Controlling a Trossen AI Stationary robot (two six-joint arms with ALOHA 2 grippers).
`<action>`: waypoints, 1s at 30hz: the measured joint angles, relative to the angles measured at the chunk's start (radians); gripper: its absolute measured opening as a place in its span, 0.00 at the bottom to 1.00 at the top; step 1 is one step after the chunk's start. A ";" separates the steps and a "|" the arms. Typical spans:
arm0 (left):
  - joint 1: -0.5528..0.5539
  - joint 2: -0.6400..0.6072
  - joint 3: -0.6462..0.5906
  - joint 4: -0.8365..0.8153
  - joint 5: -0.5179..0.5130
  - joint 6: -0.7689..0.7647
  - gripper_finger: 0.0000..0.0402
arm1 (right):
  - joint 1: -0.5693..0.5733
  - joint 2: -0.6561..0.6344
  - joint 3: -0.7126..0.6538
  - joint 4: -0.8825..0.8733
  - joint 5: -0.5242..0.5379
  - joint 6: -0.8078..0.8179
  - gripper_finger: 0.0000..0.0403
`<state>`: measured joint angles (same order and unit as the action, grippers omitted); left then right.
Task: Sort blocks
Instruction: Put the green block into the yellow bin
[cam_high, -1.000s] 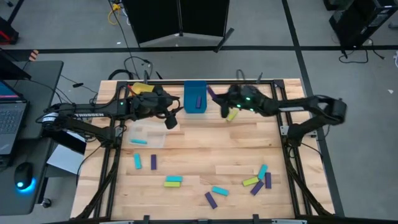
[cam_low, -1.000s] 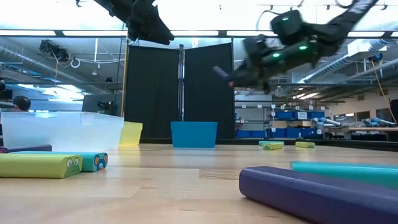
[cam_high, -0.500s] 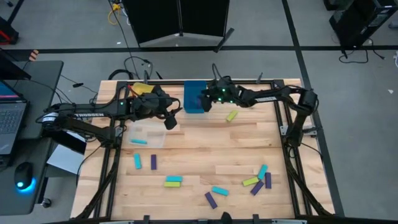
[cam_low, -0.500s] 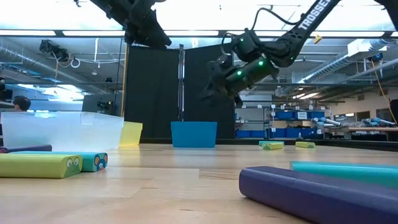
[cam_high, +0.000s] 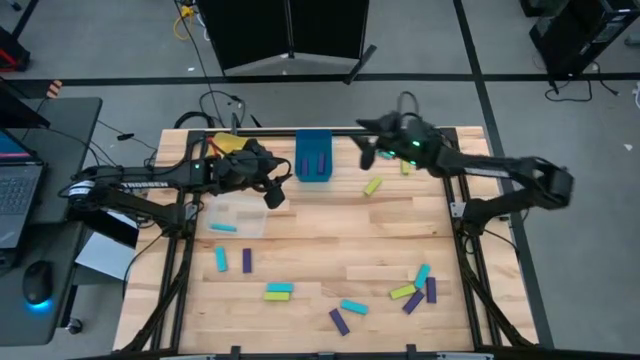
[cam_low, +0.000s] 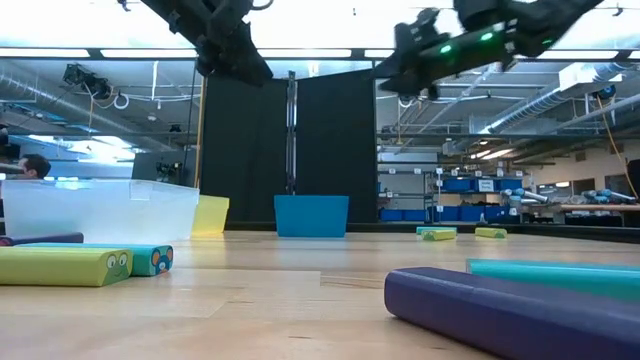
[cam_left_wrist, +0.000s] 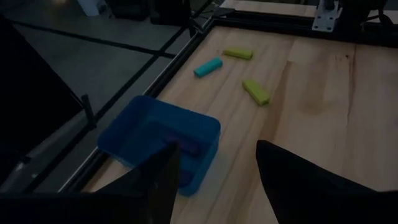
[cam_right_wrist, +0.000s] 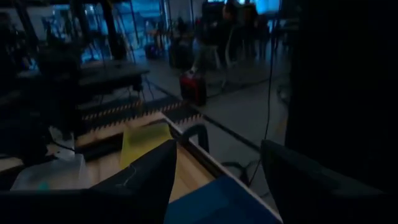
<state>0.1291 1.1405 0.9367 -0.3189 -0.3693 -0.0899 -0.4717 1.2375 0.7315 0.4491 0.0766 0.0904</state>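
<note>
My right gripper (cam_high: 366, 146) hangs open and empty above the table's far edge, just right of the blue bin (cam_high: 315, 170). That bin holds dark purple blocks (cam_left_wrist: 181, 147). My left gripper (cam_high: 275, 190) waits open and empty between the blue bin and the clear bin (cam_high: 250, 212). A teal block (cam_high: 224, 228) lies in the clear bin. A lime block (cam_high: 373, 186) lies flat on the wood below the right gripper. Several lime, teal and purple blocks (cam_high: 413, 290) lie flat toward the near edge.
A yellow bin (cam_high: 228, 143) stands at the far edge, left of the blue bin. A second lime block (cam_left_wrist: 238, 53) and a teal one (cam_left_wrist: 208, 66) lie near the far right edge. Bare wood spans the table's middle (cam_high: 340, 235).
My right gripper, carrying a purple block a second ago, swung left over the blue bin, then drew back right and rose. The block is no longer between its fingers.
</note>
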 joint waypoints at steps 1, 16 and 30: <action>0.000 0.008 0.000 0.005 0.000 0.000 0.54 | 0.000 -0.044 -0.030 -0.002 0.012 -0.001 0.60; 0.003 0.422 0.076 0.448 0.170 -0.106 0.54 | 0.000 -0.419 -0.400 -0.012 0.039 0.178 0.59; 0.058 0.961 0.745 0.057 0.210 -0.098 0.54 | 0.058 -0.563 -0.407 -0.044 0.002 0.146 0.59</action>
<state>0.1869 2.1018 1.6814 -0.2623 -0.1591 -0.1883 -0.4135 0.6741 0.3244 0.4048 0.0788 0.2360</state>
